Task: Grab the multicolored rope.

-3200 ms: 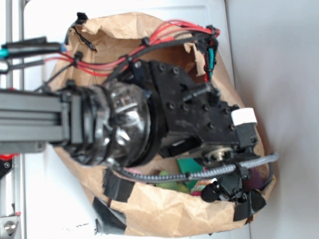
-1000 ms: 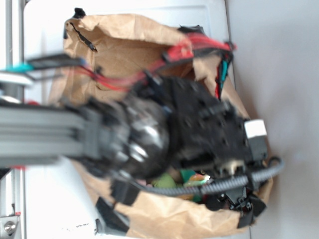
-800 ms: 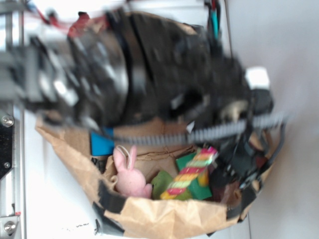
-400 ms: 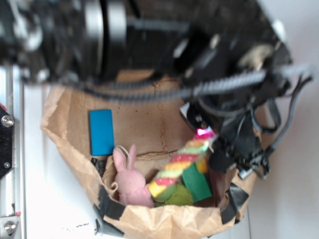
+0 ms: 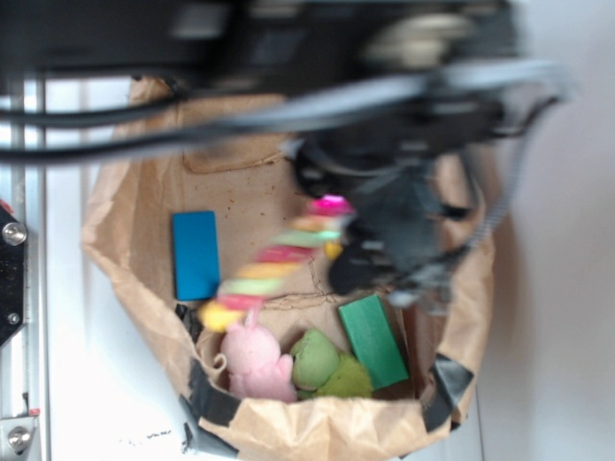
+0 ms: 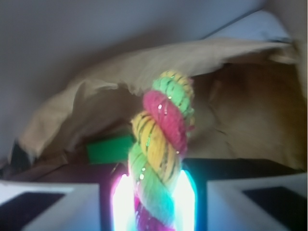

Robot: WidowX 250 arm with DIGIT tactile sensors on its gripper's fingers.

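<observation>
Lifted clear of the toys it lay among a moment ago, the thick twisted multicolored rope [image 5: 274, 261] now hangs in the air over the brown paper bag's [image 5: 125, 279] floor, and the black arm has swung up and across the top of the exterior view. From left to right in that view, the flat blue rectangular block [image 5: 196, 254] lies on the bag's floor, then the pink plush bunny [image 5: 254, 357], the green plush toy [image 5: 327, 367] and the green rectangular block [image 5: 373, 340] sit along the near wall. The rope's long axis runs aslant, its yellow free end low at the left above the bunny, its pink end high at the right in the black claw [image 5: 338, 230]. The claw is clamped on that end; the wrist view shows the rope [image 6: 161, 154] squeezed between the two glowing pads [image 6: 124, 202]. The bag's floor between the blue block and the claw lies bare, and its walls stand well apart from the rope.
</observation>
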